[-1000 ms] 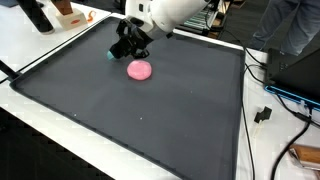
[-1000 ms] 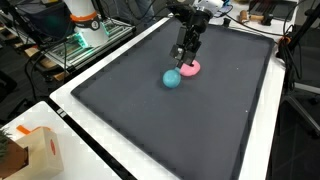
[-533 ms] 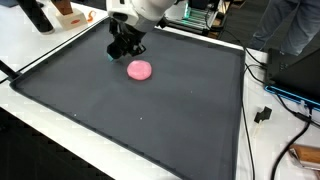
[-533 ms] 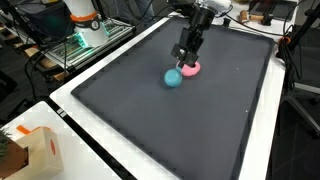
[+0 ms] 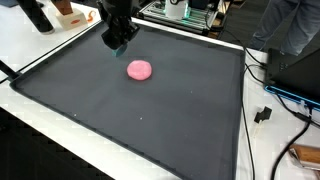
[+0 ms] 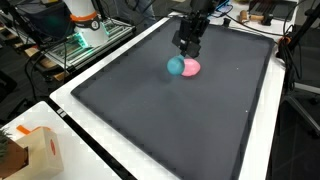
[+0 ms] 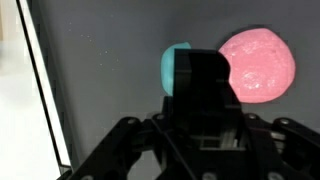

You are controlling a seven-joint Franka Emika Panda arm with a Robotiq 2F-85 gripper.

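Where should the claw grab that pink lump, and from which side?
Probably across its widest middle, from straight above: the pink lump lies flat and domed on the mat, so only its rounded sides offer grip. Put down the teal ball in the claw first.

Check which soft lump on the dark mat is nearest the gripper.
The pink flattened lump: in the wrist view it lies clear beside the gripper, while the teal round lump is held in the gripper, off the mat.
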